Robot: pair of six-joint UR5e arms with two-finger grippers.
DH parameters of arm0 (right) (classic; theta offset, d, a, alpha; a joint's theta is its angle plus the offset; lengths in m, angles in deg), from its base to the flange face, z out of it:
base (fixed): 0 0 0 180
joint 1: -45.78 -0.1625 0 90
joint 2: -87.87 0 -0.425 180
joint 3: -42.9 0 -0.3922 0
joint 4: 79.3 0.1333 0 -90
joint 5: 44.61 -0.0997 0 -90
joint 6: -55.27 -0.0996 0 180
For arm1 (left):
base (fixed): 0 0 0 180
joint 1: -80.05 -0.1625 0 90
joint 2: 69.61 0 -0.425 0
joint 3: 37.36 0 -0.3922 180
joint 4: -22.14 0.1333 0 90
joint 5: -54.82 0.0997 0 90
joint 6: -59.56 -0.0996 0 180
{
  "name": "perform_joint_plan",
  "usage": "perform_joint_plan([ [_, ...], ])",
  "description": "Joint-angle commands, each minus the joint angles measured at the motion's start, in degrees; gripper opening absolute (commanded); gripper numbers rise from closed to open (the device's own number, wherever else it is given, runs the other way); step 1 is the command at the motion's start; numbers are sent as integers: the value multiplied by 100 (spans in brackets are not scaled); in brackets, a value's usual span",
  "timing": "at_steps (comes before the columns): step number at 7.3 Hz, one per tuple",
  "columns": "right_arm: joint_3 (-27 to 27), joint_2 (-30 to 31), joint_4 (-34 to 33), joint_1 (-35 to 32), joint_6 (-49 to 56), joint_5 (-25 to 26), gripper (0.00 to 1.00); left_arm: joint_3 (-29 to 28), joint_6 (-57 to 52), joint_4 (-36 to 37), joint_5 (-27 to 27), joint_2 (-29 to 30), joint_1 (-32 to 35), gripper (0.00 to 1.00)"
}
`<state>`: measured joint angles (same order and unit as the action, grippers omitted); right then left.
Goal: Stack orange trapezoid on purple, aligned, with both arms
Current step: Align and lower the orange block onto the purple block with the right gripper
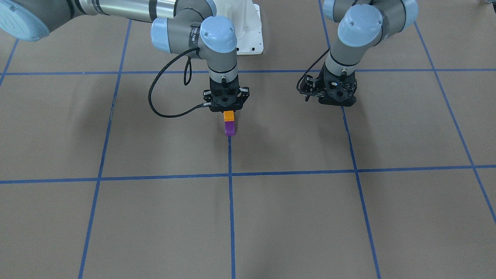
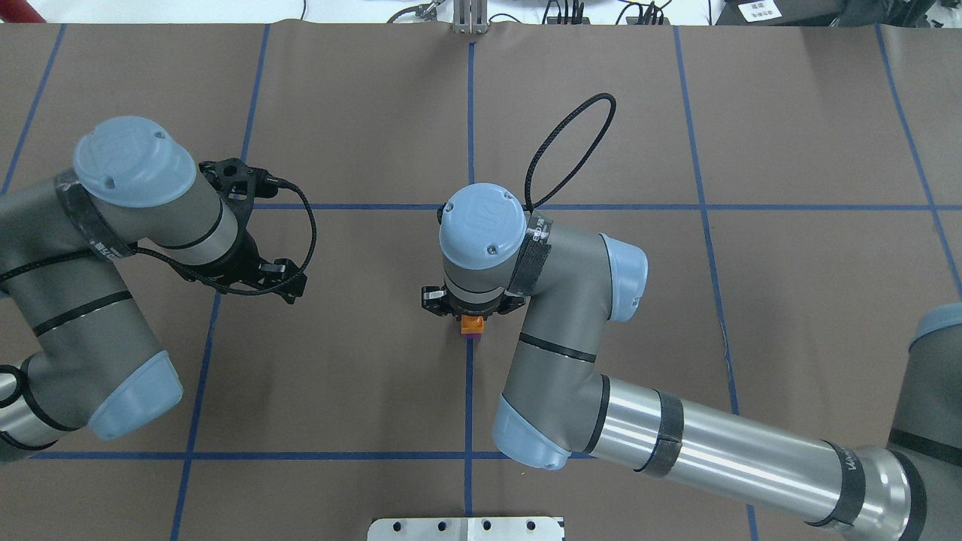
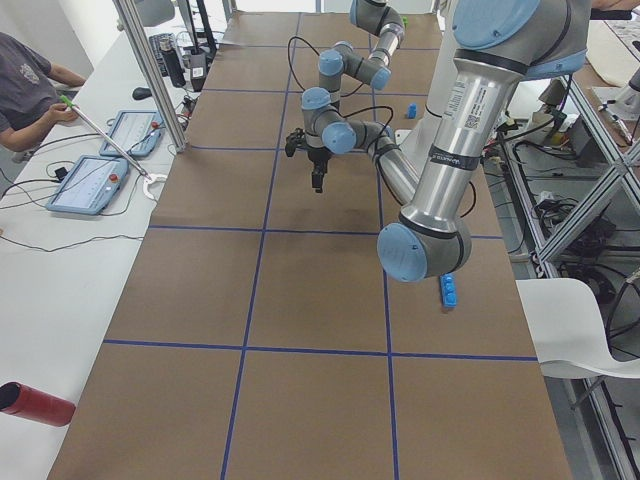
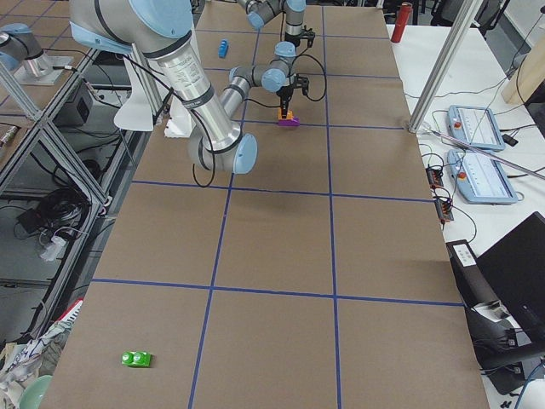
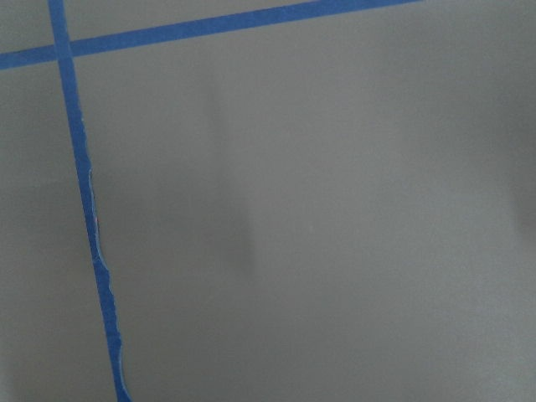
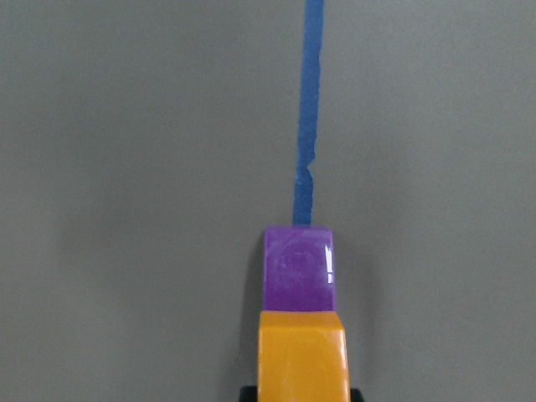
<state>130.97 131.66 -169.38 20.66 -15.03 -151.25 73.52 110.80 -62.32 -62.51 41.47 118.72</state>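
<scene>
The orange trapezoid (image 1: 229,116) is held in my right gripper (image 1: 228,111), which is shut on it and points straight down. The purple brick (image 1: 230,128) stands on the table on a blue tape line, directly under the orange one. In the right wrist view the orange trapezoid (image 6: 301,356) is nearest and the purple brick (image 6: 299,268) shows its top stud beyond it, and the orange one is seated on it. My left gripper (image 1: 336,101) hovers low over bare table, well apart from the bricks. It is open.
The white base pedestal (image 1: 248,33) stands behind the right arm. A blue brick (image 3: 447,291) lies near the robot's side edge, and a green brick (image 4: 136,359) lies at the far right end. A red cylinder (image 3: 35,404) and the operators' tablets (image 3: 95,185) lie off the mat.
</scene>
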Motion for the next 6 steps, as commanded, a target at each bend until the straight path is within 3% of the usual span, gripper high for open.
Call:
perform_joint_plan([
  [1,-18,-2,-1,7,52,-6,0,-5,0,0,0,1,-9,100],
  [3,-18,-2,-1,7,61,-6,0,-5,9,0,0,1,-9,100],
  [4,-18,-2,-1,24,52,20,98,-5,9,0,0,1,-9,100],
  [6,-18,-2,-1,103,61,187,100,-5,26,0,0,1,-9,100],
])
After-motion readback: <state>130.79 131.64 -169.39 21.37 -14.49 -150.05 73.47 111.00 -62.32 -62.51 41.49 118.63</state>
